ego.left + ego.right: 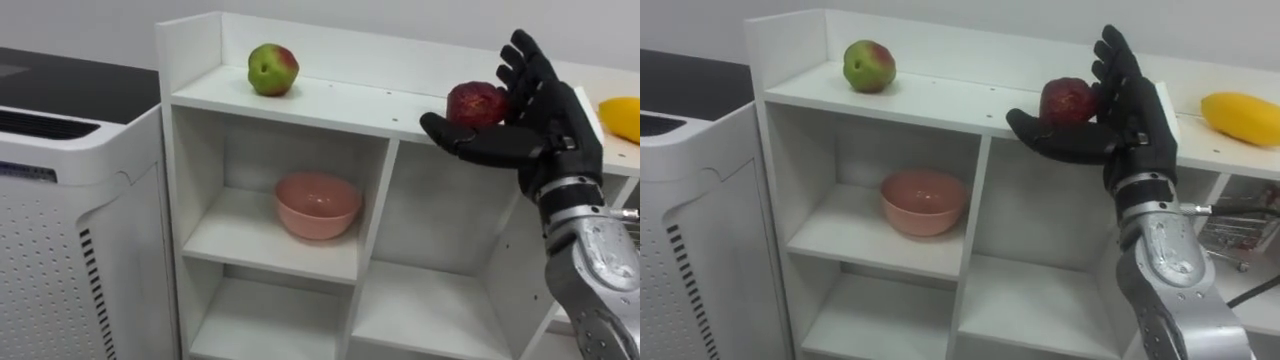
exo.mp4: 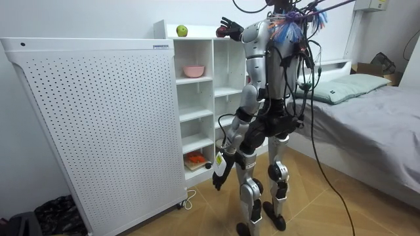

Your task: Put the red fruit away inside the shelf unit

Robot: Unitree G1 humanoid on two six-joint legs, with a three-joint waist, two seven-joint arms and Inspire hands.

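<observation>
Left eye view: the right robot hand [image 1: 545, 125] is open, with a red apple [image 1: 475, 103] between thumb and fingers at the closet's top shelf [image 1: 340, 100], between a green apple [image 1: 272, 69] and a yellow fruit [image 1: 622, 118].

Room view: the left robot hand [image 2: 218, 178] hangs by the thigh.

Right eye view: the apple sits near the shelf's front edge, so it is best carried further in, set on bare board and released only once steady.

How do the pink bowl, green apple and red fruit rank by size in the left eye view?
1. pink bowl.
2. green apple and red fruit look alike; the right hand partly covers the red fruit.
</observation>
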